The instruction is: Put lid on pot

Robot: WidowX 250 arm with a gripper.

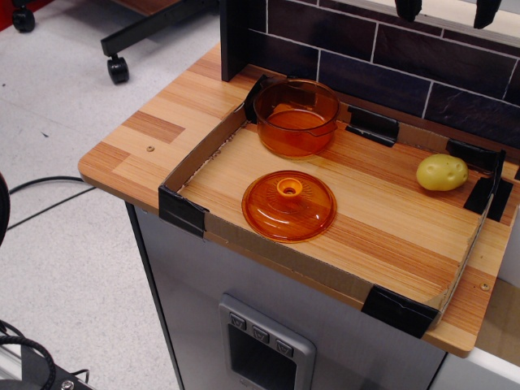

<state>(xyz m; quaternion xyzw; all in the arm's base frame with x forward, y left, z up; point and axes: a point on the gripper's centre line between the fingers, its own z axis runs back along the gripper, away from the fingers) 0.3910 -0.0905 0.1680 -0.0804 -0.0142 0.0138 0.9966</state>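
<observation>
I see the translucent orange lid (288, 205) lying flat, knob up, at the tray's 6 o'clock edge; the empty, upright orange pot (296, 117) sits apart at 11 o'clock.

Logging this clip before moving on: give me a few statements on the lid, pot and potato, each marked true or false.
1. The lid sits on the pot. False: it lies on the board in front of the pot, apart from it.
2. The lid's knob faces up. True.
3. The potato is inside the pot. False: it lies on the board near the right corner.
4. The pot stands upright and open. True.
5. The end effector grips the lid. False: only dark tips show at the top edge, far from the lid.
</observation>
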